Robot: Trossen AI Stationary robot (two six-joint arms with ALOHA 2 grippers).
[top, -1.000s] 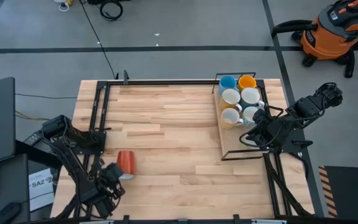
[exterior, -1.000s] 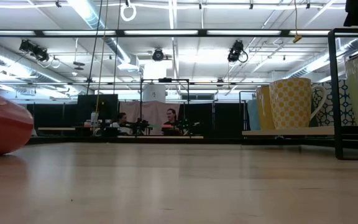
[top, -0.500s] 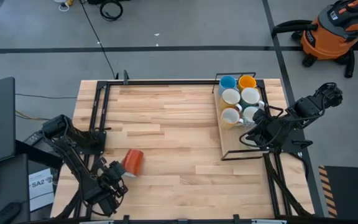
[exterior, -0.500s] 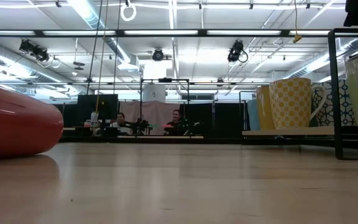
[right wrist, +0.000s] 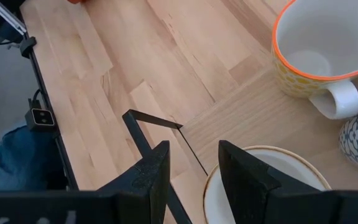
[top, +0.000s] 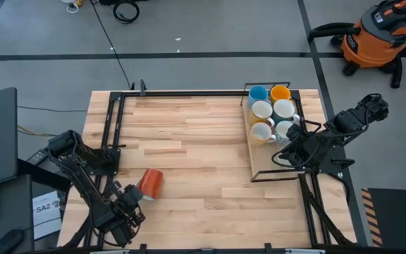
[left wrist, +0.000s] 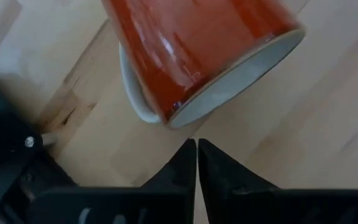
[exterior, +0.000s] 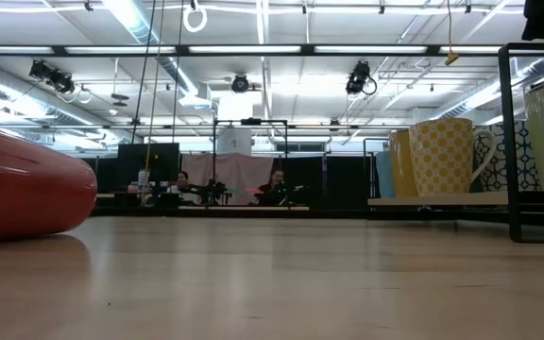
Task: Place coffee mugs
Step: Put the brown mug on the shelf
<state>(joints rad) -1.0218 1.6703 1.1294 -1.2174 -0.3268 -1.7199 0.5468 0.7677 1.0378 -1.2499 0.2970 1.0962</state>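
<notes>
At lower left, the left gripper (top: 129, 210) sits closed, empty, beside the tipped red mug (top: 149, 183); the right gripper (top: 285, 152), fingers apart, waits by the tray (top: 259, 164).

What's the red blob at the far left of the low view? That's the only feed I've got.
Observer: A red-orange mug, lying on its side on the table.
Operator: Held?
Observer: No. The left hand is shut and empty, its tips just short of the mug's rim.
Operator: Right arm?
Observer: The right hand is open and empty, at the tray where seven mugs stand.
</notes>
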